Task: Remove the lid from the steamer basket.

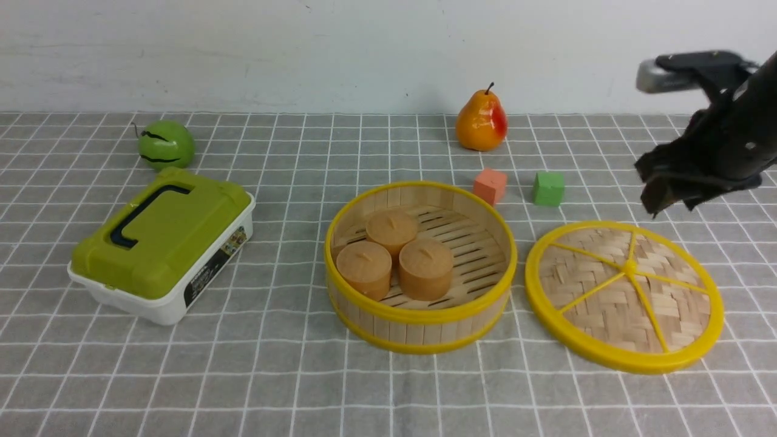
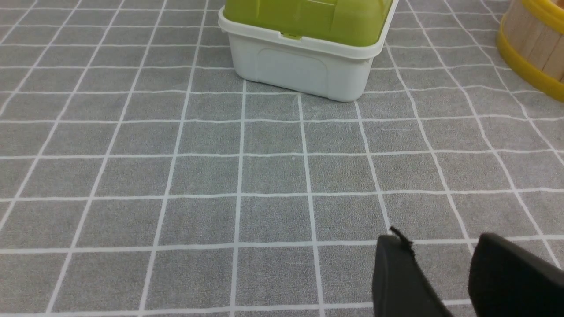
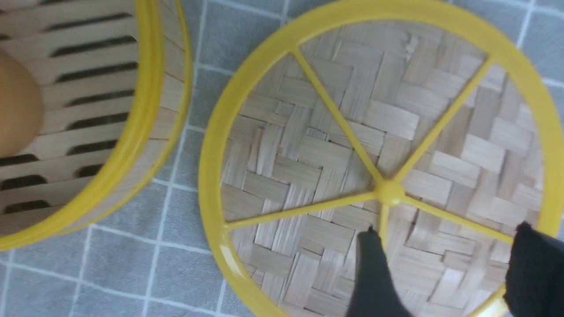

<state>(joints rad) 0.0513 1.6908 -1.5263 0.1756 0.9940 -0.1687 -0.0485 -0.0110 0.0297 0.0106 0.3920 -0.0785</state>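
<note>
Already the lid is off in the front view. It lies flat on the grey checked tablecloth, just to the right of the steamer basket, with a narrow strip of cloth between the two. The basket stands open, with three brown round cakes on its slatted floor. The right gripper hangs in the air above the lid's far right edge, clear of it, with nothing in its grasp. To the left of the basket sits a white box with a green top and a dark handle, and behind that a green fruit. A pear stands near the back wall, with an orange cube and a green cube between it and the lid.

From the left wrist, the left gripper shows two dark fingers parted, with bare cloth between them and nothing held. The box is well ahead of it, and a bit of the basket's wall shows at the picture's edge.

From the right wrist, the lid fills most of the picture, its spokes meeting at the small knob, and the basket is just beside it. The right gripper is spread wide over the lid and grips nothing.
</note>
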